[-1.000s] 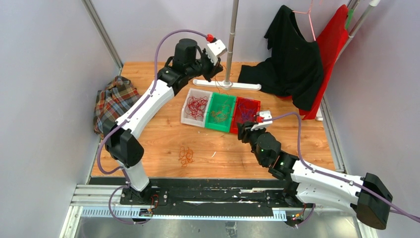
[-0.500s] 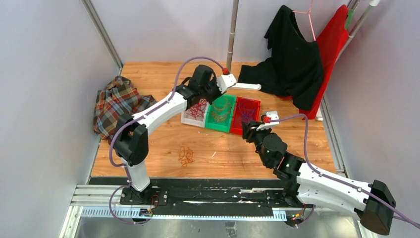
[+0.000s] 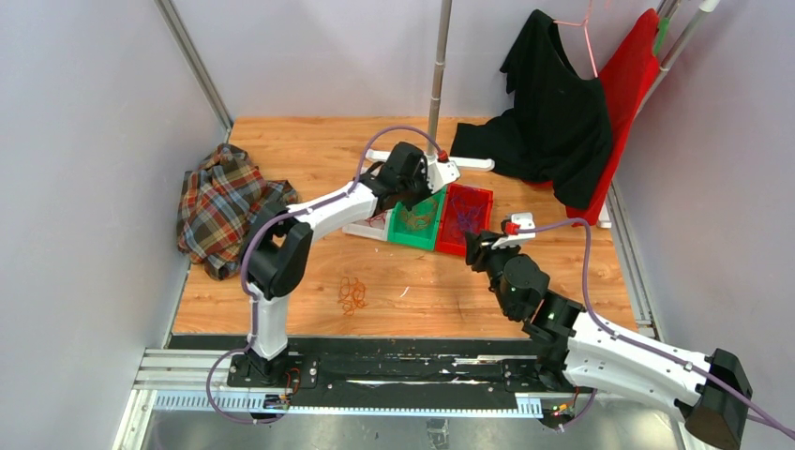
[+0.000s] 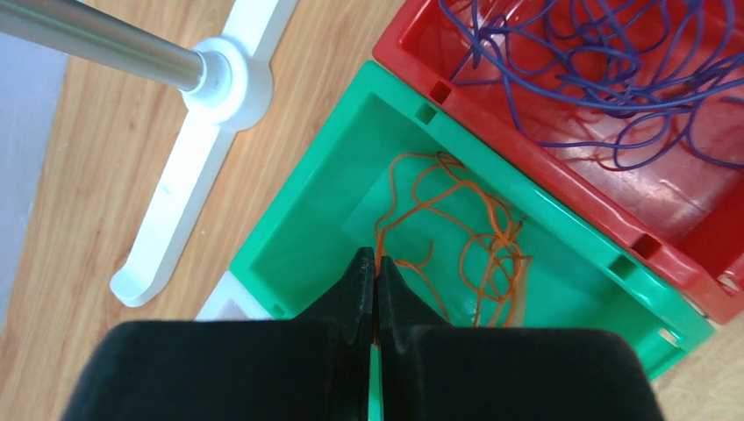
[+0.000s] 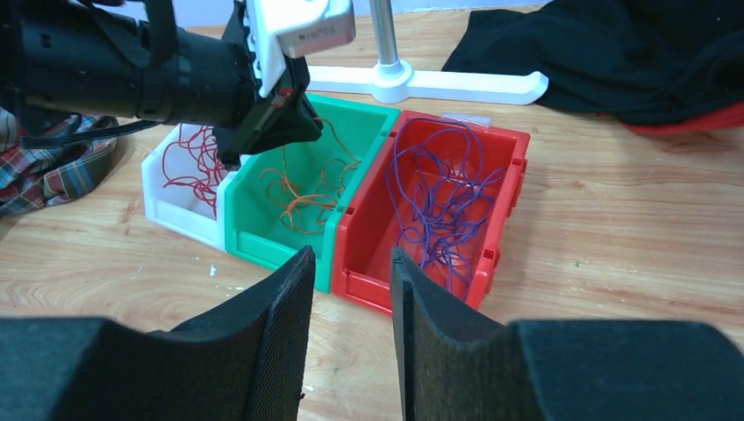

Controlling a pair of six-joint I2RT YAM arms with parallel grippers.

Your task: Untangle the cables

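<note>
The cables lay sorted by colour in three bins set side by side on the wooden table point(image 3: 281, 141): red cables point(image 5: 197, 158) in the white bin point(image 5: 175, 210), orange cables point(image 4: 496, 250) in the green bin point(image 4: 307, 189) in the middle, and purple cables point(image 4: 614, 88) in the red bin point(image 4: 526, 145). A small orange clump point(image 3: 352, 293) sat apart from the bins on the bare wood, nearer the arm bases. The left gripper point(image 4: 377, 260) hung over the far part of the green bin with its fingers pressed tightly together; one orange strand rose from the pile to meet the tips, though whether it was actually clamped between them could not be told. The right gripper point(image 5: 351, 263) was well above the table just in front of the red and green bins, pointing at them, its fingers point(image 5: 281, 333) spread with a clear gap and nothing between them. Behind the bins stood a metal pole on a white stand point(image 4: 189, 189). A plaid cloth point(image 3: 217, 202) lay crumpled at the left edge of the table, and a black garment point(image 3: 553, 112) was draped at the far right corner
</note>
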